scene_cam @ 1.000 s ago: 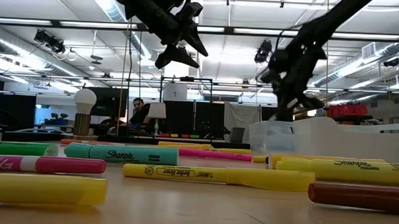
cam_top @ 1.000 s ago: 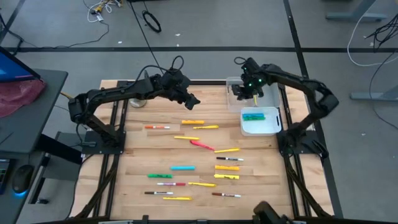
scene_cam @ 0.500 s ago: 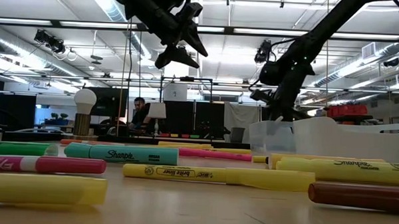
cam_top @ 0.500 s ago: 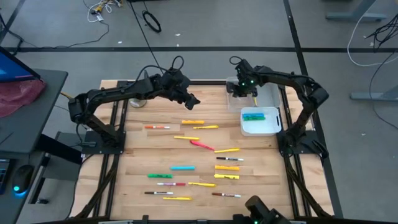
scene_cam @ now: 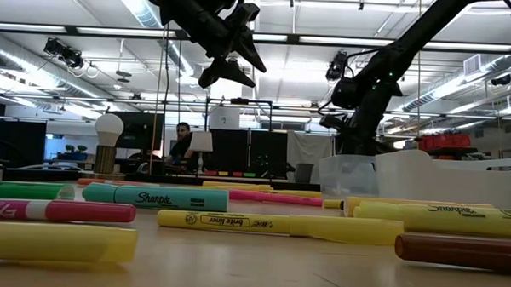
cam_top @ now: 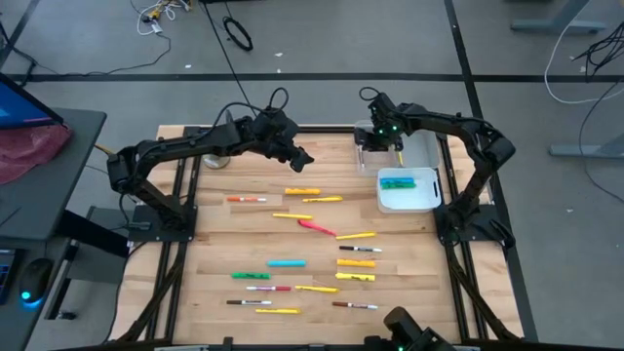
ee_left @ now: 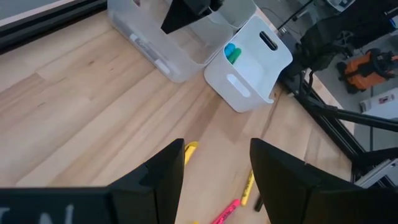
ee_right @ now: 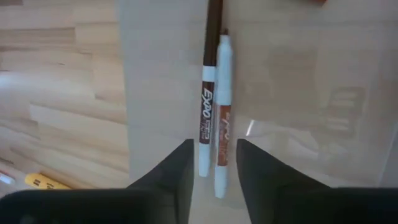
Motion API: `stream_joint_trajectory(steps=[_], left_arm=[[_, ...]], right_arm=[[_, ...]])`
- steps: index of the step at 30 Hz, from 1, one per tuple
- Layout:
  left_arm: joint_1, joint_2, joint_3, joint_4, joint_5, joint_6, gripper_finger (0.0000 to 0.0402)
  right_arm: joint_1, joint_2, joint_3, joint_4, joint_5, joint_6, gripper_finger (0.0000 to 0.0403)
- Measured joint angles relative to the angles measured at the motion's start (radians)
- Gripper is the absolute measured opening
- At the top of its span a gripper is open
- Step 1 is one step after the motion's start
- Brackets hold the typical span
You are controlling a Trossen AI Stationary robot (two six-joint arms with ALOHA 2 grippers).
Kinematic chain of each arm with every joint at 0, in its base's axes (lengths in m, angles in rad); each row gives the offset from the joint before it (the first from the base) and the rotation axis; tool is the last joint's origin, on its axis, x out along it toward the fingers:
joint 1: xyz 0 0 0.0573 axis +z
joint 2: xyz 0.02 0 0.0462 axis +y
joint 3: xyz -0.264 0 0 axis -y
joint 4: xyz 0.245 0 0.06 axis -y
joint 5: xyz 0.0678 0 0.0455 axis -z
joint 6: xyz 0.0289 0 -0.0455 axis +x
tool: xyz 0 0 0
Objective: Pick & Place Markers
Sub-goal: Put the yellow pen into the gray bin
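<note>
Two white-barrelled markers [ee_right: 214, 124] are seen lying side by side inside the clear bin [cam_top: 366, 136], directly under the right hand [cam_top: 378, 146], whose fingers stand apart and empty, while the left hand [cam_top: 298, 159], also parted and empty, is held above the bench [cam_top: 214, 234] beside that bin.

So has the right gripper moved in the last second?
Yes. In the high view the right gripper has shifted left across the clear bin, away from the white bin.
</note>
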Motion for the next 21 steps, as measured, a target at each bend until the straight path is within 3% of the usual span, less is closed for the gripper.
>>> stream_joint_trajectory(steps=[8, 15, 21], left_arm=[[-0.023, 0.0, 0.0, 0.0, 0.0, 0.0, 0.0188], [-0.052, 0.0, 0.0, -0.001, 0.0, 0.005, 0.0188], [-0.066, 0.0, 0.0, -0.055, 0.014, 0.009, 0.0188]], right_arm=[[0.004, -0.062, 0.0, 0.006, -0.01, -0.149, 0.0166], [0.072, -0.312, 0.0, -0.026, 0.08, -0.266, 0.0156], [0.233, -0.515, 0.0, -0.048, 0.121, -0.379, 0.0144]])
